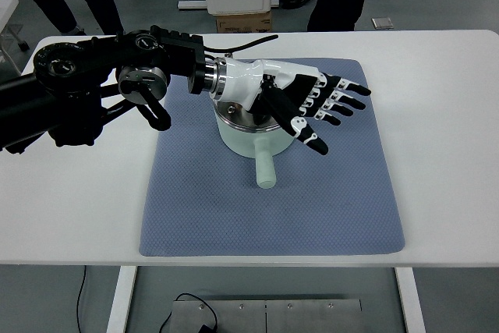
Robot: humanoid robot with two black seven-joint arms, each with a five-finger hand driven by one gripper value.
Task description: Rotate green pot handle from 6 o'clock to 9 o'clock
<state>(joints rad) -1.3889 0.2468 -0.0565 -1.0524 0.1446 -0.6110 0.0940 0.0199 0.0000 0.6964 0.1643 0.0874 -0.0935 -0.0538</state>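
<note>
**Left hand spread above the pot, handle toward the near edge**

The pot (251,136), pale green, sits on the far middle of a blue mat (343,200) laid on a white table (452,115). Its handle (264,168) points toward the near edge. The left hand (300,99) reaches in from the left and hangs over the pot's top, fingers (343,97) extended and spread, gripping nothing. The handle lies clear of it.

A white table (444,138) is carrying a blue-grey textured mat (343,200) lying flat across its middle — and a pale green pot (248,136) is sitting directly on that mat, toward its far edge, handle pointing at the near side.
</note>
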